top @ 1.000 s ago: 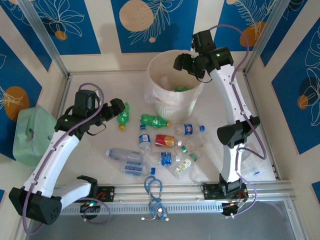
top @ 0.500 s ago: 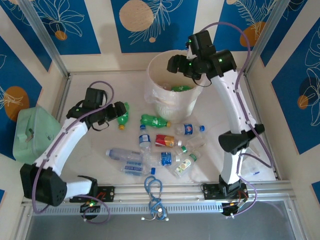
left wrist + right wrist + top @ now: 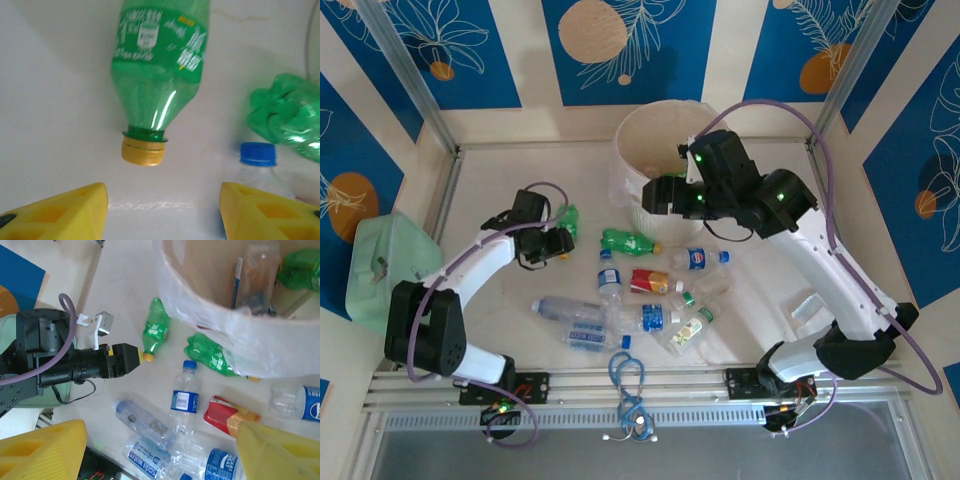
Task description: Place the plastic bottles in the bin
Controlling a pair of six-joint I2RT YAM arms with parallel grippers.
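At the far left a mint-green box sits off the edge of the white surface. Right of it, the left hand lies low at the neck end of a green bottle with a yellow cap. The left wrist view shows that hand released: its yellow fingers stand apart, and the yellow-capped bottle lies on its side just ahead of them, untouched.

In the middle of the frame more plastic bottles lie on the surface: a second green bottle, a red-labelled bottle, a blue-labelled clear bottle, and a cluster of clear bottles at lower centre. A blue cable loop lies at the bottom edge.

At upper centre stands the bin with its translucent liner. The right wrist view shows a green bottle and a clear bottle inside the bin. The right hand hangs by its front rim, released, with its fingers wide apart and nothing between them.
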